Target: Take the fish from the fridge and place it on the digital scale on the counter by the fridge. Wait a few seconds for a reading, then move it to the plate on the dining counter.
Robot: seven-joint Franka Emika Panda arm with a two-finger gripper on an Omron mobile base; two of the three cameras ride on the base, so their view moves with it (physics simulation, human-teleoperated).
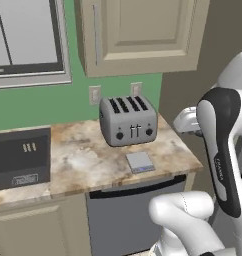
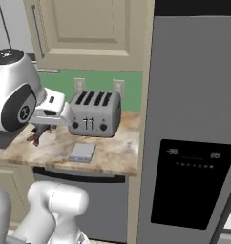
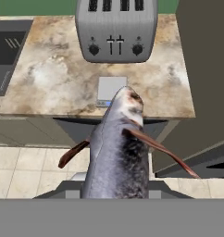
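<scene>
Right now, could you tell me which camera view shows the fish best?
The hand view: the fish lies large and close, held in the shut gripper, its head over the digital scale. The right base view shows just its small dark shape beneath the hand.

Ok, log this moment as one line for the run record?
phase: carrying to scale | pincer: shut on fish | fish: in the air, short of counter | digital scale: bare, in front of toaster

The fish (image 3: 117,157) is showing blue-grey scales, a pale head and brown fins. At its twelve o'clock, the digital scale (image 3: 110,89) is looking pale grey-blue on the mottled beige-brown counter (image 3: 53,74). The toaster (image 3: 116,28) is gleaming silver; the fridge (image 2: 194,105) is showing grey with a black panel.
</scene>
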